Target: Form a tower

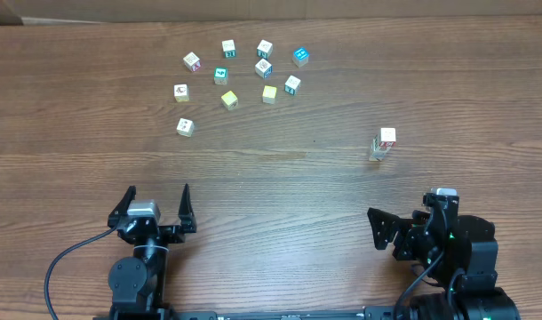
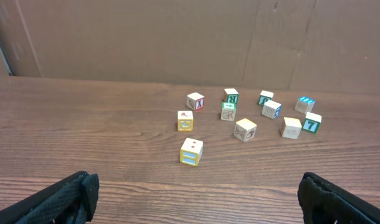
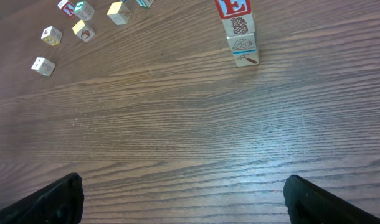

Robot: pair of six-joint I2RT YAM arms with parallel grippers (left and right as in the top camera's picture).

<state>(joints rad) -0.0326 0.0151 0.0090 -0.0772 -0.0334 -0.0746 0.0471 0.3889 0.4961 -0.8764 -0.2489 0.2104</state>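
My left gripper [image 1: 157, 194] stands spread wide at the near edge of the wood-grain table [image 1: 280, 178]. Beyond it, loose cubes [image 1: 264, 68] of pale wood lie scattered; one green cube [image 2: 312, 122] reads "7". Well to their right rises the tower [image 3: 240, 31], square blocks with a red "E" on top and what looks like a pineapple beneath. My right gripper [image 3: 182, 180] is spread wide too, holding nothing.

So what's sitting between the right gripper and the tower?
Nothing: only bare wooden table separates the right gripper from the tower, clearest in the right wrist view.
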